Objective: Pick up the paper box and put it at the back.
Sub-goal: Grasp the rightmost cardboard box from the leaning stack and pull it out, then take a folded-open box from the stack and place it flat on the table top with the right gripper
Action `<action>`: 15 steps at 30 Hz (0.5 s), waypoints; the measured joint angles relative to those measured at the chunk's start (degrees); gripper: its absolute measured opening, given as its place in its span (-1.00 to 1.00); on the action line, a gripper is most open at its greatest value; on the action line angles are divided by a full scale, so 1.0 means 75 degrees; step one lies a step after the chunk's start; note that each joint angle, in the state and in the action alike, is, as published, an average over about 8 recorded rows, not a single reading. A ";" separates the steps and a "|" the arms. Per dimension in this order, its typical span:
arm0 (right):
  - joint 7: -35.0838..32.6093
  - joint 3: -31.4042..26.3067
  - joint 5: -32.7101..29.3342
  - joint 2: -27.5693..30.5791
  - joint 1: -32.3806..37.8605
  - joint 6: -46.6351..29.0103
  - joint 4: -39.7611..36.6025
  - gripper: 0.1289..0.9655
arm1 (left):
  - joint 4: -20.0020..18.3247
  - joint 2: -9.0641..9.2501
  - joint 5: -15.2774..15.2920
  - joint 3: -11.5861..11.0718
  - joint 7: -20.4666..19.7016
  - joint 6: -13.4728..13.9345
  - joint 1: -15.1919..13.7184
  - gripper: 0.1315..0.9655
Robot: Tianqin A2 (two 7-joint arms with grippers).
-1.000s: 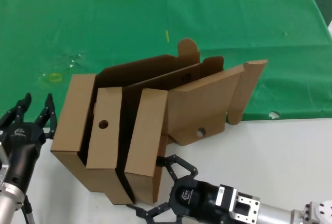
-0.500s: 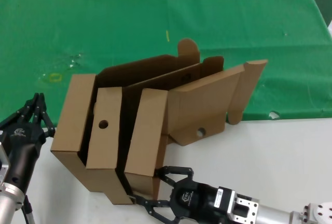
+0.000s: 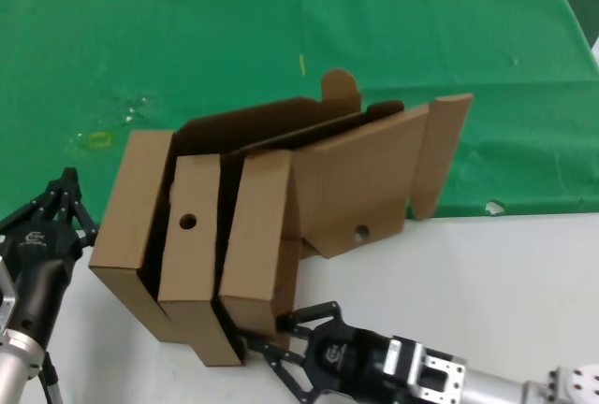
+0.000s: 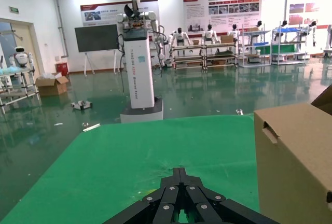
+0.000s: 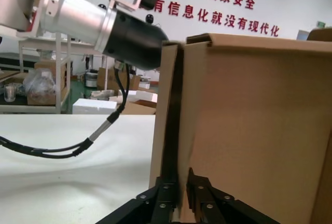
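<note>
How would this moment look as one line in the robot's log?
right gripper: pinching paper box near edge | left gripper: shut, beside box | green cloth: box not yet there

Black multi-finger right gripper (image 3: 273,340) low at front, fingers pinched together, black left gripper (image 3: 64,200) at left, fingers closed, pointing up

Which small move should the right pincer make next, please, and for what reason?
Probably lift slightly. The right pincer looks closed on the near bottom edge of the paper box, whose near end is being lifted off the white table, short of the green cloth.
</note>
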 joint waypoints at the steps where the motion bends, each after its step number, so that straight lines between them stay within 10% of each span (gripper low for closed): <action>1: 0.0027 0.0026 0.0011 0.0055 -0.0067 0.0003 0.0121 -0.75 | 0.0000 0.0000 0.0000 0.0000 -0.0001 0.0000 0.0000 -0.97; 15: 0.0730 0.2154 0.1086 0.2524 -0.2893 -0.0922 0.3299 -0.93 | 0.0000 0.0000 0.0001 0.0000 -0.0003 0.0000 0.0000 -0.97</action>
